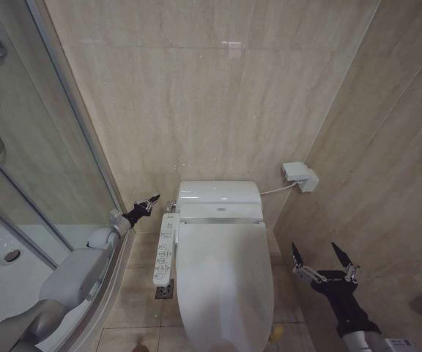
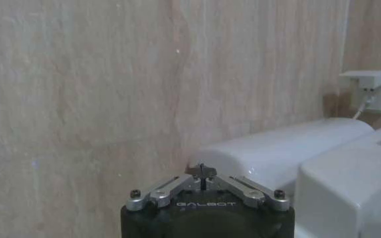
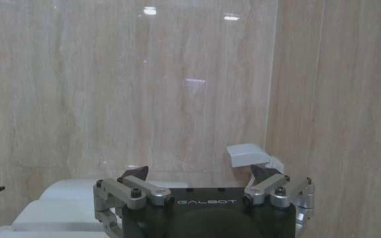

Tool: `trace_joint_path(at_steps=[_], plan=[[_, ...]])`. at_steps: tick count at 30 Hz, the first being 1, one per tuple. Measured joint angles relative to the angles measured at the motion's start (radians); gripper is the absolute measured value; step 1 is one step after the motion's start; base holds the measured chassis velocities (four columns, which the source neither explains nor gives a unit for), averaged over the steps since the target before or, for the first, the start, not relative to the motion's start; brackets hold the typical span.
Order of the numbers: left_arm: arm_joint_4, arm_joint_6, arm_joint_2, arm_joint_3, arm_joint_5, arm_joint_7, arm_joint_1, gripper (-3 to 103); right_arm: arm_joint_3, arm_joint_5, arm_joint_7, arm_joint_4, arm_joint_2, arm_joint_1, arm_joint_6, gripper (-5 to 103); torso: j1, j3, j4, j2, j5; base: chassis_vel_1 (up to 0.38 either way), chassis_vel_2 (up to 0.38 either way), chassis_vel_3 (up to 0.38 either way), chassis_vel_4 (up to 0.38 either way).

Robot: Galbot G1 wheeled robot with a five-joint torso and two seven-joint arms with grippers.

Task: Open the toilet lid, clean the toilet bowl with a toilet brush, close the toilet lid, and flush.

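Glossy white toilet lid point(image 1: 224, 282); white button panel point(image 1: 166, 249) at its left; beige veined marble wall point(image 1: 218, 95); black right hand point(image 1: 323, 260); grey left arm point(image 1: 72, 275).

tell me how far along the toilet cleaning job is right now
The toilet lid lies closed over the bowl, so by these views it is either not yet opened or already shut again. In hand: the left gripper, shut, sits by the tank's left corner near the wall, possibly going for the flush. The right gripper hangs open and empty beside the toilet. Whether brushing happened cannot be told.
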Motion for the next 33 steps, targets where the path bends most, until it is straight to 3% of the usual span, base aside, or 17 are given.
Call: trace_joint_path(at_steps=[17,33], plan=[[0.022,-0.028,0.027,0.051,0.020,0.086,0.017,0,0.000,0.000,0.000,0.000,0.000,0.000,0.000,100,0.000,0.000,0.0000,0.000,0.0000,0.000,0.000,0.000,0.000],[0.028,-0.030,0.032,0.049,0.027,0.102,0.025,0,0.000,0.000,0.000,0.000,0.000,0.000,0.000,100,0.000,0.000,0.0001,0.000,0.0000,0.000,0.000,0.000,0.000]])
